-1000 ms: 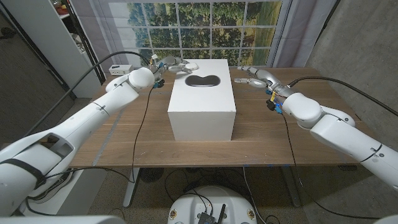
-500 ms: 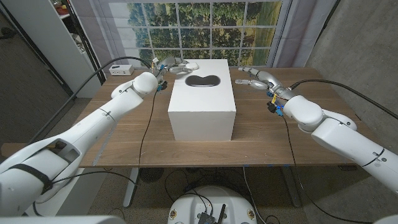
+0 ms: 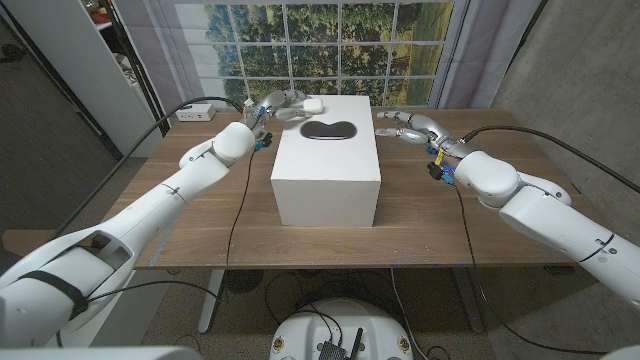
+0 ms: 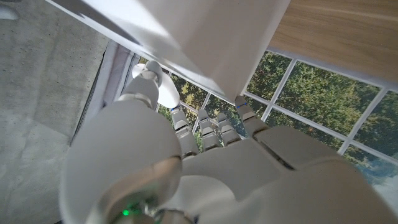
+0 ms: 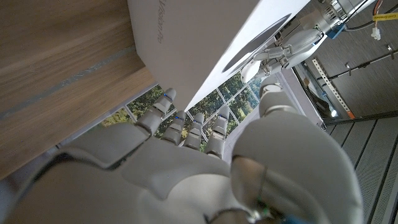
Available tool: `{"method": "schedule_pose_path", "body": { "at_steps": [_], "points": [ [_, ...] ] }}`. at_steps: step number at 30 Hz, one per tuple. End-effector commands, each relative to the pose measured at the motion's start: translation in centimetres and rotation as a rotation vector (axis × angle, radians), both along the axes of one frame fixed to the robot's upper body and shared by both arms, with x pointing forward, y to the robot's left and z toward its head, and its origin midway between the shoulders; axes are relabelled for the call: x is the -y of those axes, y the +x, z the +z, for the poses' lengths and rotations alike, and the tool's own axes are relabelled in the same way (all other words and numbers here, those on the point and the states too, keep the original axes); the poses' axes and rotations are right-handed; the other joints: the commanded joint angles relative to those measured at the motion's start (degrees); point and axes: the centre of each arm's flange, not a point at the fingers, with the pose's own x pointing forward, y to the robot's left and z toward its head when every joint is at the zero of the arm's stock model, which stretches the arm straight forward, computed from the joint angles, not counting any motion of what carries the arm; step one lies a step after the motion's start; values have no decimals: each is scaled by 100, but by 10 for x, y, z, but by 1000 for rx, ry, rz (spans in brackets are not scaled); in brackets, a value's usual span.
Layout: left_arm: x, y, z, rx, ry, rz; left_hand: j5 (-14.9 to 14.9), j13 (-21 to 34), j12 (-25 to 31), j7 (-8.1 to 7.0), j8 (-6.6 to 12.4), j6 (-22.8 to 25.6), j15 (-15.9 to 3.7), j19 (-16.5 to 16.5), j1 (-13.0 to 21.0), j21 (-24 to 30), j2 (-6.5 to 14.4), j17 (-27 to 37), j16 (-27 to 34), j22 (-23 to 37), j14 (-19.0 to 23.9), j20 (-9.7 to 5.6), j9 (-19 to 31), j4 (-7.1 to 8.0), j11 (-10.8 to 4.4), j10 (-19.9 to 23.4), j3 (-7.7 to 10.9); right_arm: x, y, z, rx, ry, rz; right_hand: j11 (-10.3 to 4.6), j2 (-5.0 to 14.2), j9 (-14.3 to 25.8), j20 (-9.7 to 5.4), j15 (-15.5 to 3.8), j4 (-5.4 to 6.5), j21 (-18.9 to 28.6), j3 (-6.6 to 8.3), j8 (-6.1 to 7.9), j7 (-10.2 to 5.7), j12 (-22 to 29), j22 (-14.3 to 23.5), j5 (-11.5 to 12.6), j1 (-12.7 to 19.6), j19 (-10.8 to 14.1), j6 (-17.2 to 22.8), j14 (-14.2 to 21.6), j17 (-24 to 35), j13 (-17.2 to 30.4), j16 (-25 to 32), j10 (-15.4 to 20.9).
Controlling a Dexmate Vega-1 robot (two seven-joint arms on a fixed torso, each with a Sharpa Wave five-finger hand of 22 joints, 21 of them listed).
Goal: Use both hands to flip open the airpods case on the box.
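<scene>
A small white airpods case (image 3: 312, 103) sits at the far left corner of the tall white box (image 3: 325, 175), behind a black patch (image 3: 330, 129) on the box's top. My left hand (image 3: 283, 102) reaches in from the left and its fingertips close on the case; the lid looks closed. The right wrist view shows that left hand (image 5: 292, 42) over the box's top with the case (image 5: 252, 72) at its fingers. My right hand (image 3: 405, 125) hovers off the box's far right side, fingers spread and pointing at the box, holding nothing.
The wooden table (image 3: 430, 220) carries the box in its middle. A small white device (image 3: 195, 111) lies at the back left. Black cables trail along both arms. A window is behind the table.
My left hand has edged a little closer over the box's corner at the case. My right hand has moved nearer the box.
</scene>
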Motion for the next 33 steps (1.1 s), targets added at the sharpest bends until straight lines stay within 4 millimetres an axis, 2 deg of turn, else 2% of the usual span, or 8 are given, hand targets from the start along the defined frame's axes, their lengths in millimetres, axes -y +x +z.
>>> {"method": "schedule_pose_path", "body": {
  "at_steps": [1,13,22,24,27,30,33],
  "points": [
    [15,-23,6,147,65,-34,-30,2,34,263,569,1243,-252,95,43,31,-18,-1,15,-8,103,5,324,5,-7,94,-47,-13,11,23,-67,36,126,88,-38,32,0,-161,12,24,-17,47,63,37,19,52,15,78,163,72,11,33,34,75],
    [16,-39,2,186,75,-38,-28,-4,55,259,602,1315,-318,160,95,42,-46,-3,10,-1,200,-11,371,17,-42,184,-119,-26,18,32,-117,21,158,232,-47,39,-1,-19,23,25,-41,40,143,4,19,53,5,110,229,3,10,34,0,5],
    [18,-48,-5,184,90,-48,-26,-9,51,266,597,1333,-333,178,121,40,-54,-4,-9,3,220,-13,378,32,-40,200,-169,-38,27,32,-128,29,165,239,-54,43,7,44,26,14,-56,27,241,-29,19,54,5,96,258,-59,9,31,-25,-69],
    [19,-49,-6,184,89,-52,-26,-9,48,278,586,1317,-335,178,125,37,-57,-3,-15,4,224,-10,379,37,-42,201,-185,-41,30,32,-129,38,164,252,-55,43,7,48,27,11,-59,27,302,-31,19,55,5,91,273,-61,9,30,-25,-72],
    [20,-52,-8,187,92,-57,-24,-11,36,308,581,1307,-333,177,136,33,-60,-3,-27,6,218,-7,388,40,-24,180,-204,-47,31,34,-123,34,148,416,-46,46,5,176,23,18,-64,42,402,6,18,59,27,122,389,10,6,23,1,38],
    [22,-57,-8,203,104,-58,-22,-12,32,323,582,1311,-335,178,146,31,-60,-3,-34,7,219,-7,395,43,-27,177,-218,-52,28,39,-100,15,120,504,-37,47,11,196,15,19,-62,86,540,22,17,63,57,141,562,22,3,15,1,97],
    [23,-64,-6,223,116,-57,-21,-12,35,329,579,1313,-332,179,152,28,-62,-3,-39,8,219,-6,398,47,-23,190,-233,-51,23,47,-81,1,100,525,-37,46,9,236,12,18,-64,101,598,25,17,63,69,146,636,38,2,10,4,116]
  ]
}}
